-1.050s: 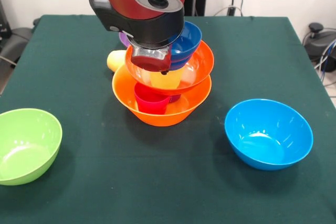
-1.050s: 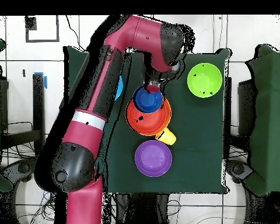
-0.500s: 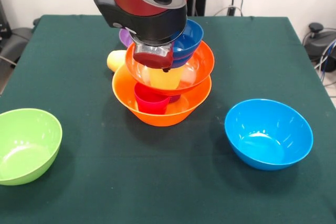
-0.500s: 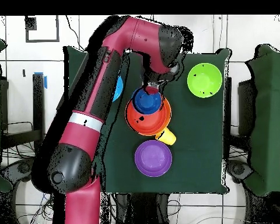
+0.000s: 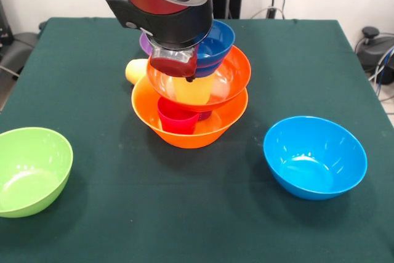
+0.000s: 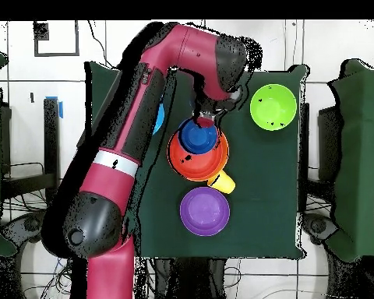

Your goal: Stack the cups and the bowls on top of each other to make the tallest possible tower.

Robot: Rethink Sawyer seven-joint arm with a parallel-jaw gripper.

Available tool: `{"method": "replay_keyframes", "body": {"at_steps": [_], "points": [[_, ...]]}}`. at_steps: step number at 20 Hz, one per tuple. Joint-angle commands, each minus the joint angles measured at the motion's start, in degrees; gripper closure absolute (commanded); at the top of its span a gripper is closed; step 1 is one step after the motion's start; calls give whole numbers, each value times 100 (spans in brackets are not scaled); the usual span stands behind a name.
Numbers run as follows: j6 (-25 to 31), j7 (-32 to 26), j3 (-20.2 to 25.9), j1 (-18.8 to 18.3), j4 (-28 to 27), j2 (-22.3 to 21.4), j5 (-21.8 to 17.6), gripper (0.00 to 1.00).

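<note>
Our pincer [image 5: 174, 66] hangs at the tower's [image 5: 191, 100] near rim; we cannot tell its spread. The glossy bowls look light, stiff and slippery. We judge a rim pinch best.

dark green tablecloth [image 5: 184, 214], cables [image 5: 378, 60], white floor [image 6: 34, 117]

Robot lab test station

A dark green cloth-covered surface [image 5: 123, 214] stands on a pale tiled floor [image 6: 330, 54], with loose cables [image 5: 383, 66] trailing beside it and taped floor markings [image 6: 58, 39].
</note>
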Motion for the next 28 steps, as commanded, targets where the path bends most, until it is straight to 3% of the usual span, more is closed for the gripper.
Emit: {"method": "replay_keyframes", "body": {"at_steps": [1,28], "points": [[495,-101,324,-4,177,37,-42,100],[619,-241,441,120,500,101,37,100]]}}
